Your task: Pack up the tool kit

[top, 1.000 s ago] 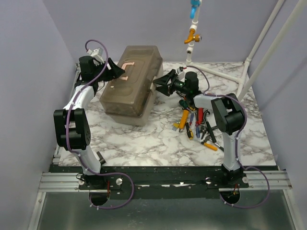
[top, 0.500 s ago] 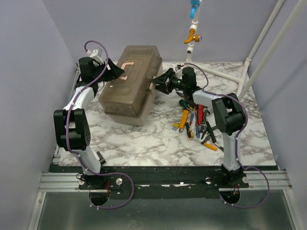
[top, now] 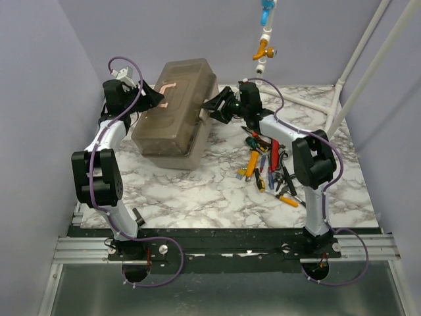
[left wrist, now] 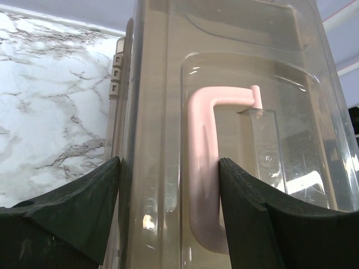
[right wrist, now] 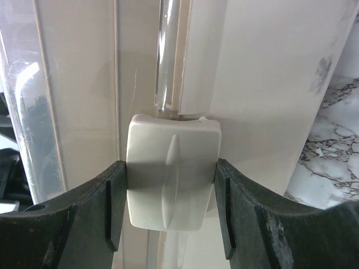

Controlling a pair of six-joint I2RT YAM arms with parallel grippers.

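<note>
The tool kit's grey-brown toolbox (top: 172, 122) lies closed at the back left of the marble table, its smoky lid (left wrist: 291, 112) down and its pink handle (left wrist: 203, 168) flat in the lid's recess. My left gripper (top: 151, 97) is at the box's left side. In the left wrist view this gripper (left wrist: 169, 185) is closed across the lid's edge and the handle. My right gripper (top: 212, 105) is at the box's right end, its jaws (right wrist: 169, 185) pressed on both sides of the beige latch (right wrist: 171, 140). Loose colourful-handled tools (top: 268, 168) lie in a heap to the right.
A white pipe with an orange and a blue valve (top: 263, 47) hangs above the table's back. White frame tubes (top: 358, 69) slant at the back right. Purple walls close in the left and back. A black rail (top: 223, 240) runs along the near edge.
The toolbox has shifted and turned a little to the left. The right gripper moved left onto the box's end latch; the left gripper moved slightly left with the box.
</note>
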